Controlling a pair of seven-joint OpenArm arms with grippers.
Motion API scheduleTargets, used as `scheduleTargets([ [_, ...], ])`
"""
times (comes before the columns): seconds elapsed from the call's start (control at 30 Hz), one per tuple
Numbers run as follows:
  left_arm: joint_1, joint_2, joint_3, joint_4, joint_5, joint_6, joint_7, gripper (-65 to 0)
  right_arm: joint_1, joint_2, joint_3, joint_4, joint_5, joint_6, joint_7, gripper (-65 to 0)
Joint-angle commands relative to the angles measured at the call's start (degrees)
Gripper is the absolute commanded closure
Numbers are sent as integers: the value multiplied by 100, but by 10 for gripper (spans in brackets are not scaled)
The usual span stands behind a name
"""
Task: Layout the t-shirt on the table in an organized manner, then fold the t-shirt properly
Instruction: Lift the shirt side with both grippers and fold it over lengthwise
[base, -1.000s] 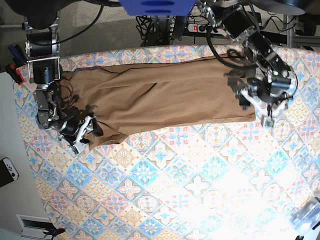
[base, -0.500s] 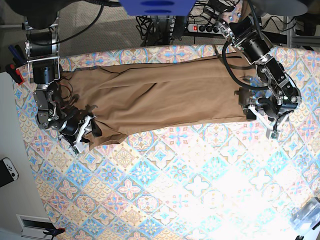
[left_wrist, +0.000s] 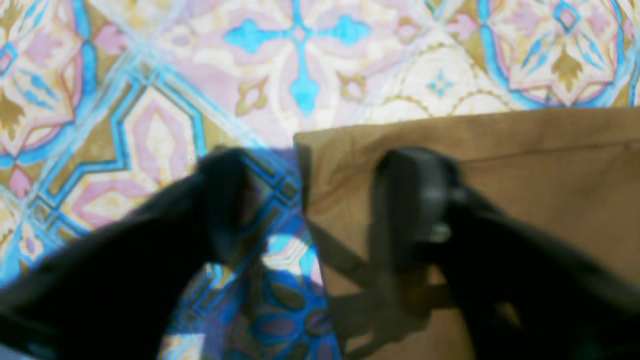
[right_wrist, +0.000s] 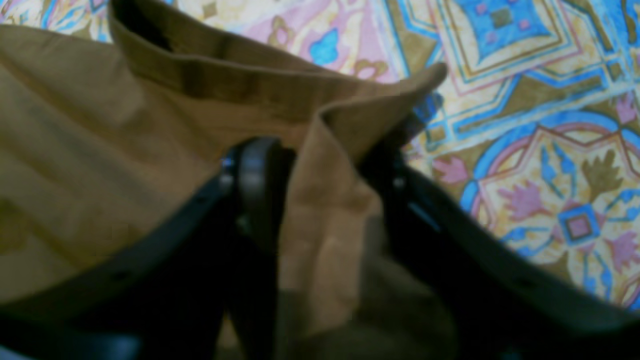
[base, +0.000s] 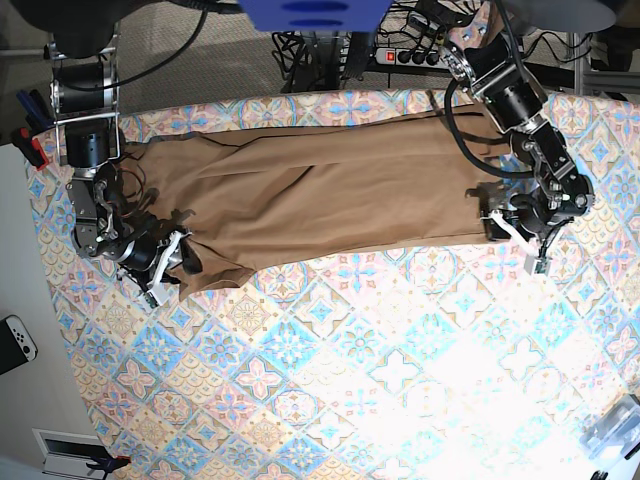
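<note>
The t-shirt (base: 330, 205) lies stretched in a long brown band across the far side of the surface (base: 330, 380), with an arm at each end of it. Over the last second the left pincer (base: 515, 232) has travelled down from above the cloth to the shirt's near corner and its jaws have narrowed; in the wrist view they straddle that corner, one finger (left_wrist: 415, 200) resting on the fabric and the other on the patterned surface just beside the edge, a clear gap between them, so nothing is gripped there yet. The right pincer (right_wrist: 320, 195) has hardly shifted place at the opposite end, but its jaws have also drawn in, and a raised fold of brown cloth stands between them (they are still half open around it, and closing). Both ends tightening together suggests the arms are taking hold of the two near corners, probably to tug the garment flat or carry the near edge over for a fold; both sides seem to need further closing before any lift would hold
</note>
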Motion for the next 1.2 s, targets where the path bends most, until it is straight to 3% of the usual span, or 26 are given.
scheduleTargets([
  [0.0, -50, -11, 18, 28, -66, -32, 88, -239, 94, 81, -10, 43, -44, 64, -112, -177],
  [0.1, -50, -11, 18, 28, -66, -32, 88, 0, 103, 99, -10, 43, -44, 64, -112, -67],
  [0.2, -50, -11, 18, 46, -66, -32, 88, 0, 182, 90, -10, 43, -44, 64, -120, 0],
  [0.57, -6, 95, -8, 573, -119, -32, 211, 0, 191, 99, 7, 307, -44, 64, -156, 0],
  [0.73, 161, 350, 9, 1751, -119, -32, 668, 0, 164, 72, 42, 1186, -44, 64, -648, 0],
  [0.9, 222, 508, 9, 2270, -83, -32, 923, 0, 138, 72, 60, 2048, -35, 56, -982, 0],
  [1.17, 644, 482, 18, 2419, -110, -32, 949, 0, -372, 72, 1053, 2584, -35, 56, -1263, 0],
])
